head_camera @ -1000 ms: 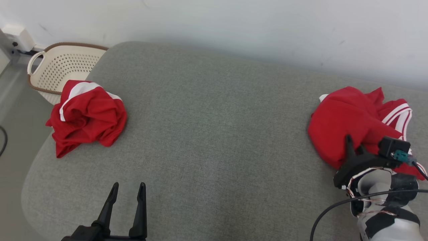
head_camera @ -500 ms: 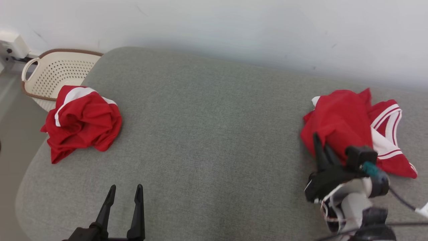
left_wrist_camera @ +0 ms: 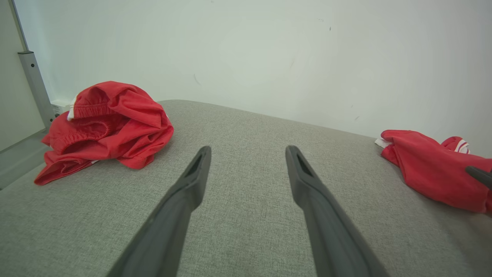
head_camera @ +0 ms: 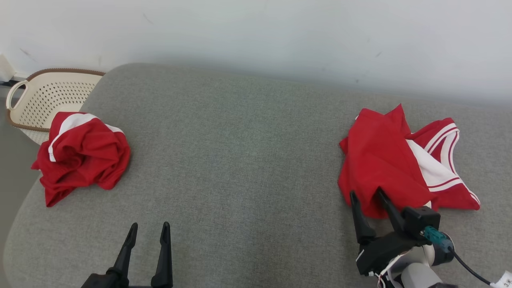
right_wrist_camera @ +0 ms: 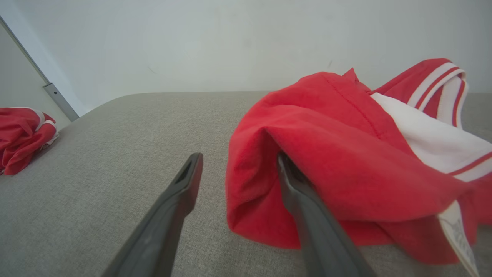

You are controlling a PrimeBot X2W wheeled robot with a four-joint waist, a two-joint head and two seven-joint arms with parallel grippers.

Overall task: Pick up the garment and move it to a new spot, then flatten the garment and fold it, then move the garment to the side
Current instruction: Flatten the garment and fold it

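At the near edge of the red-and-white garment (head_camera: 384,160), my right tool (head_camera: 365,192) is standing released again after pinching and tugging it, so flattening seems to be getting underway.

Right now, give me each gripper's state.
Left gripper: open, empty.
Right gripper: open, one finger tucked under a fold of the red garment, not gripping it.

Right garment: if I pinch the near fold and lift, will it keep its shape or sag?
Likely floppy: the garment lies in soft creases and drapes over one finger of the open right gripper. Probably light; the cloth looks thin. Loosely bunched, it may unfurl and trail on the cushion when lifted.
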